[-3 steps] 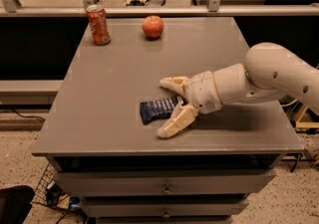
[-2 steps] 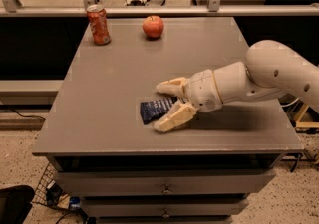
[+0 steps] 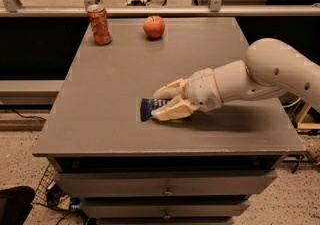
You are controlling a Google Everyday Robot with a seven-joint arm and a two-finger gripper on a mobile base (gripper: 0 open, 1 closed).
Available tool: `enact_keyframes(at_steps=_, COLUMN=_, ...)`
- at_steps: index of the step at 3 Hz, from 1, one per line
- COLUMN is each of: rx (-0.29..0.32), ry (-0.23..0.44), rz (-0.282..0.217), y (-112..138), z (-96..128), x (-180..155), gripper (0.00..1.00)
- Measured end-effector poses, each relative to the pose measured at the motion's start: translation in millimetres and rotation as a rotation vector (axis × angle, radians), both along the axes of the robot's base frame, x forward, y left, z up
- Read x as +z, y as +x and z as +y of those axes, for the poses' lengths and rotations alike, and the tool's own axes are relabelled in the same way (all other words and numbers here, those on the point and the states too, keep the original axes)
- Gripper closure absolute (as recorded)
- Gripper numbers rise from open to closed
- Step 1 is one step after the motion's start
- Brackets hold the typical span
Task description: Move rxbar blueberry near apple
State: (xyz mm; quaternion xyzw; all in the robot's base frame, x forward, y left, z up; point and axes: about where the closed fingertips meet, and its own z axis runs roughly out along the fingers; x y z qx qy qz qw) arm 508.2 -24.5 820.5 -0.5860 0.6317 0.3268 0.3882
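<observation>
The rxbar blueberry [image 3: 150, 107] is a flat dark navy wrapper with white lettering, lying on the grey table [image 3: 110, 79] near its front edge. My gripper [image 3: 161, 103] reaches in from the right, low over the bar. One cream finger lies behind the bar and the other along its front side, so the jaws straddle the bar's right part and hide it. The apple [image 3: 154, 26] is round and red and sits at the back middle of the table, far from the bar.
An orange-red soda can [image 3: 99, 24] stands at the back left, to the left of the apple. A railing and glass panel run behind the table. Drawers are below the table front. My white arm [image 3: 270, 74] spans the right side.
The gripper has closed in around the bar, its fingers now nearer each other. The bar, apple and can have not moved.
</observation>
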Motion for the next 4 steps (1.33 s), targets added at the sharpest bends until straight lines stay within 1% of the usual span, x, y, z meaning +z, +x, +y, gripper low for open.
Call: enact_keyframes(at_steps=4, rx=0.0, ry=0.0, rz=0.0, y=0.1, z=0.0, x=0.1, gripper=1.0)
